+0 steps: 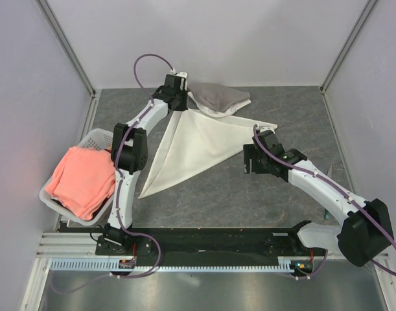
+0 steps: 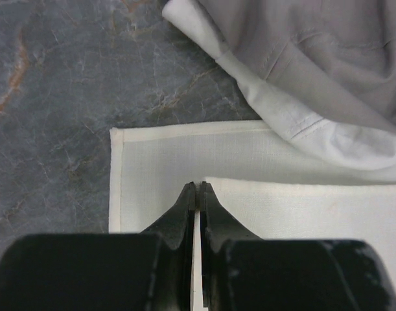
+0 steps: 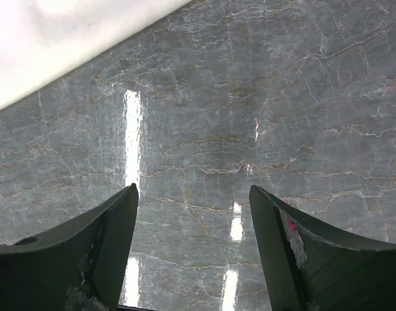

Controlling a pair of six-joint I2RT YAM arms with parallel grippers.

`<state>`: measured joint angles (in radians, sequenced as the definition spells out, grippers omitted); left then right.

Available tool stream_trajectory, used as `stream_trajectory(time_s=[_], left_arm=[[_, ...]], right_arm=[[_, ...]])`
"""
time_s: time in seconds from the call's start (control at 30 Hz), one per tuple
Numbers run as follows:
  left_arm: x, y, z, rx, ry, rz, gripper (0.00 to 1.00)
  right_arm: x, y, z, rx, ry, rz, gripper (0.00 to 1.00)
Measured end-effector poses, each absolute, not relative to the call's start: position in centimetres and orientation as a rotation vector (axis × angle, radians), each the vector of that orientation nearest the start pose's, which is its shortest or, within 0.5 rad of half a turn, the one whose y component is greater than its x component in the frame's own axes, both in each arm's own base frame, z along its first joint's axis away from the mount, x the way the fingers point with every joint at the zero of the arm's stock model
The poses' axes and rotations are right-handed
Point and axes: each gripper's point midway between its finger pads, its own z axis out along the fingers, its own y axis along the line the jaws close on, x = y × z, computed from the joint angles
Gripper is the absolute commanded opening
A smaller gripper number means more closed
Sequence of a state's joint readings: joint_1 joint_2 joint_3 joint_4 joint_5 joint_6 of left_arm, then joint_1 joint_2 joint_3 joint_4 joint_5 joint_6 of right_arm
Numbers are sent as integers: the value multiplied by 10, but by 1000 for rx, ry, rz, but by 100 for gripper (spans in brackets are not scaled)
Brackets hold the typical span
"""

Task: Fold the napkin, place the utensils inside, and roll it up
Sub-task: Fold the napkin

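napkin (image 1: 198, 146): folded triangle on table (image 1: 282, 194); thin, limp, light, so we'd grip corners/hems | left gripper (image 2: 198, 189): closed, seemingly pinching its far corner | right gripper (image 3: 193, 197): wide apart, empty, just off the long edge

I am counting two arms, the left arm (image 1: 129, 152) and the right arm (image 1: 321, 188), each carrying one gripper: the left gripper (image 2: 198, 189) and the right gripper (image 3: 192, 194). I am seeing three lots of cloth: one napkin (image 1: 194, 146), one grey-and-white cloth heap (image 1: 218, 97) and one salmon-pink cloth (image 1: 82, 181), though its folds may be hiding further pieces. I am finding one basket (image 1: 97, 137).
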<state>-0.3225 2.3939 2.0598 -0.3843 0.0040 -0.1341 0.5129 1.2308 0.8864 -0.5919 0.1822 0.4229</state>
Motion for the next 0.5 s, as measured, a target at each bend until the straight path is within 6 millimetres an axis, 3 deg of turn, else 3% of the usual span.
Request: stream_trajectory(time_s=[0.23, 0.5], left_arm=[[604, -199, 90, 209, 2252, -269, 2], [616, -189, 81, 194, 2258, -283, 2]], right_arm=[[269, 134, 109, -38, 2502, 159, 78], [269, 135, 105, -41, 2517, 151, 79]])
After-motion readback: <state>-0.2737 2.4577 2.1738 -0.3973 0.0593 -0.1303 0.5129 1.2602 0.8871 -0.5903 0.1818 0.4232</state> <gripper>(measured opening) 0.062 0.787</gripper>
